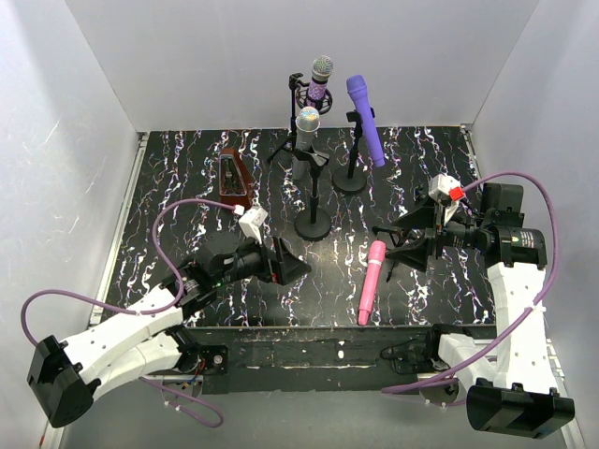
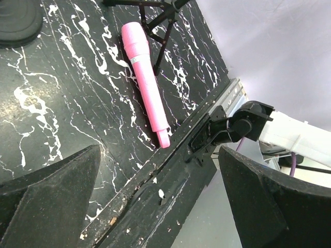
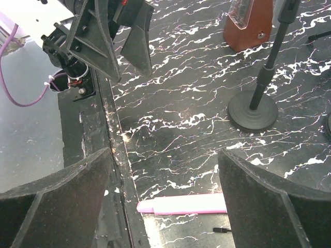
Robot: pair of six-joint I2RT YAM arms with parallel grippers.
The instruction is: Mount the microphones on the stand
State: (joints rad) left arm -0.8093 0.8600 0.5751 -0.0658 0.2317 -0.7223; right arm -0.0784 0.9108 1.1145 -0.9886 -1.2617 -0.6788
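The pink microphone (image 1: 370,281) lies flat on the black marbled table near the front edge, also seen in the left wrist view (image 2: 145,77) and the right wrist view (image 3: 183,204). A glittery purple microphone (image 1: 320,79), a silver-grey one (image 1: 306,129) and a violet one (image 1: 365,117) sit on stands at the back. My right gripper (image 1: 386,246) (image 3: 164,155) is open, high over the table just right of the pink microphone's upper end. My left gripper (image 1: 298,267) (image 2: 159,155) is open and holds nothing, left of the pink microphone.
A dark red wedge-shaped box (image 1: 234,178) (image 3: 248,23) stands at the back left. Round stand bases (image 1: 312,224) (image 1: 351,181) and tripod legs (image 1: 281,145) occupy the middle back. White walls enclose three sides. The table's front rail (image 1: 328,351) runs along the near edge.
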